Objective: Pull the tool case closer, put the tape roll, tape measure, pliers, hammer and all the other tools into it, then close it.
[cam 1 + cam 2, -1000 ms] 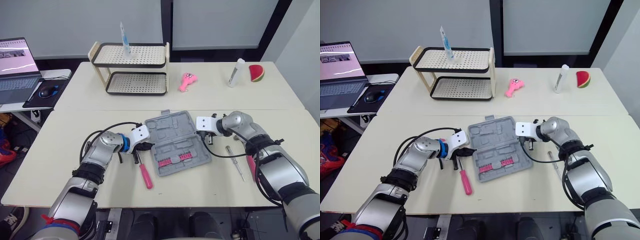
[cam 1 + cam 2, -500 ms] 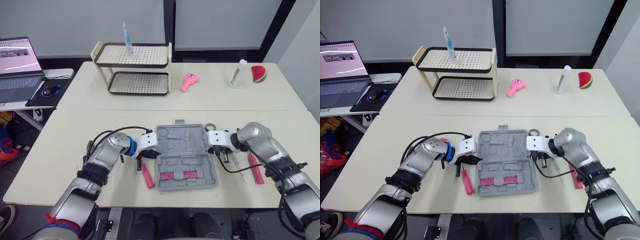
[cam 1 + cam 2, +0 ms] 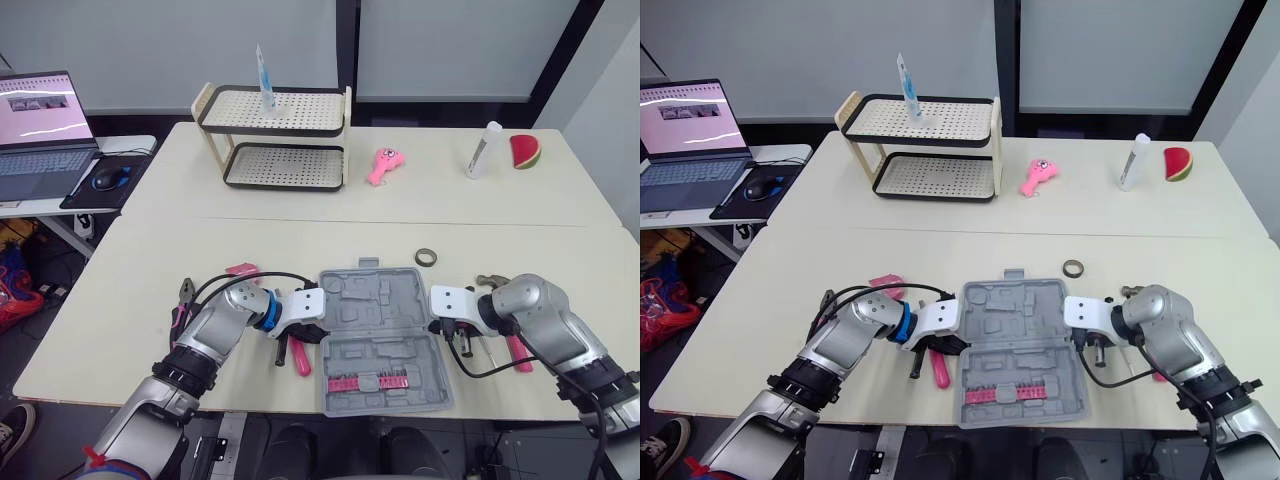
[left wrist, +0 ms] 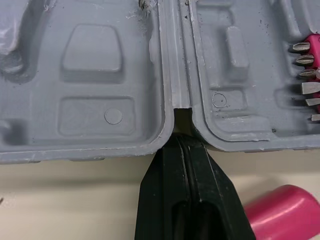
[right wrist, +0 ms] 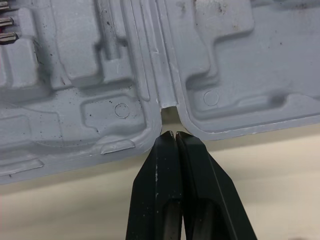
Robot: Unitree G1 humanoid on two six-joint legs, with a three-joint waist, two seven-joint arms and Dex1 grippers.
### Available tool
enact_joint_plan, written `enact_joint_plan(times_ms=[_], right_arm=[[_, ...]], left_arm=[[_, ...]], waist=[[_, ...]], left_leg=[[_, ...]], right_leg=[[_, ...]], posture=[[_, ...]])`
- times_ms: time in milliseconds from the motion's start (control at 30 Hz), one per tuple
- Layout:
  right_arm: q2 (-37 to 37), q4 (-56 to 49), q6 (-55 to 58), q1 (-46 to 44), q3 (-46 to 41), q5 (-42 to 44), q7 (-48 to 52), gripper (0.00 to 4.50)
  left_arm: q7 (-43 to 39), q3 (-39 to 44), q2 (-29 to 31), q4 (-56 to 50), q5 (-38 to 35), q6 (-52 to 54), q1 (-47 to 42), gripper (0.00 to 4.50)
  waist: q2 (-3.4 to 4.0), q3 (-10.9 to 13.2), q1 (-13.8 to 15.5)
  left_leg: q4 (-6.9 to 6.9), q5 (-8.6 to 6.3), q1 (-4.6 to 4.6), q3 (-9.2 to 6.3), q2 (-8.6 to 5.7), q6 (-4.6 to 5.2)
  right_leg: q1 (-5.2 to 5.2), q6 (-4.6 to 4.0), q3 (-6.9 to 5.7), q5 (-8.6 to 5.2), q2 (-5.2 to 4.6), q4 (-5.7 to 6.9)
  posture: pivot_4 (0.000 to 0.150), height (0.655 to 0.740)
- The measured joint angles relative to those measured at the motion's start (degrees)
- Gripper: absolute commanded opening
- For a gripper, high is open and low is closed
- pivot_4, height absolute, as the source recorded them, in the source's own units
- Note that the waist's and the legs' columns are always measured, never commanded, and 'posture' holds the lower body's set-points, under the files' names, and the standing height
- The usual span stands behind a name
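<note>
Here's an office-style room set up as a robot test lab. Two pale desks (image 3: 300, 250) are pushed together along their long sides, with plain grey wall panels (image 3: 150, 50) and dark window frames behind. Off on the left, a side table (image 3: 135, 146) carries an open laptop (image 3: 40, 135), screen lit, and a mouse (image 3: 105, 180) on a black pad. And look at the props: a two-tier perforated rack (image 3: 275, 135), a pink toy (image 3: 381, 165), a white bottle (image 3: 481, 150), a toy watermelon slice (image 3: 525, 152), and an open grey tool case (image 3: 380, 335). It's an odd mix, laid out like staged trial pieces.
</note>
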Motion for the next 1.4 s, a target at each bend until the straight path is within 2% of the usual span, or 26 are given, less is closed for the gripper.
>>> enact_joint_plan(times_ms=[267, 667, 767, 1200, 1400], right_arm=[[-2.48, -7.55, 5.69, 5.84, -0.36, 2.18, 0.41, 0.02], [-1.58, -9.4, 9.58, 7.64, 0.37, 4.53, -0.2, 0.02], [-1.76, -9.39, 9.15, 7.64, 0.76, 4.53, -0.63, 0.02], [-5.15, -2.72, -0.04, 5.89, 1.38, 7.99, -1.26, 0.02], [-8.01, -0.54, -1.73, 4.94, -0.56, 10.06, -1.48, 0.02]], left_arm=[[-1.68, -1.68, 1.35, -5.51, 0.11, 2.21, 2.93, 0.0], [-3.35, -3.14, 3.9, -6.07, 0.54, 0.68, 3.18, 0.0], [-3.25, -3.18, 3.89, -5.95, 0.58, 0.71, 3.19, 0.0], [-2.67, -3.43, 4.32, -3.37, -0.19, 1.23, 0.57, 0.0], [-1.97, -1.94, 6.47, -1.94, -1.52, 2.86, -1.7, 0.0]], waist=[[-0.01, -0.04, 0.23], [-0.04, -0.14, 0.07], [-0.04, -0.15, 0.08], [-0.04, -0.07, 0.27], [-0.07, 0.0, 0.25]], left_leg=[[-0.03, -0.01, 0.03, -0.03, 0.01, 0.01], [-0.14, -0.07, 0.6, -0.27, 0.12, 0.1], [-0.15, -0.26, 0.77, -0.33, 0.09, 0.4], [-0.14, -0.27, 0.78, -0.45, 0.03, 0.4], [-0.13, -0.22, 0.64, -0.5, 0.03, 0.31]], right_leg=[[0.09, 0.0, -0.02, 0.0, 0.02, -0.14], [0.8, 0.0, -0.05, 0.0, 0.23, -0.58], [0.93, 0.0, -0.02, 0.0, 0.24, -0.61], [0.98, 0.0, -0.05, 0.0, 0.24, -0.64], [0.9, 0.0, -0.07, 0.0, 0.23, -0.65]], posture=[[0.15, 0.74], [0.15, 0.74], [0.15, 0.74], [0.15, 0.74], [0.15, 0.74]])
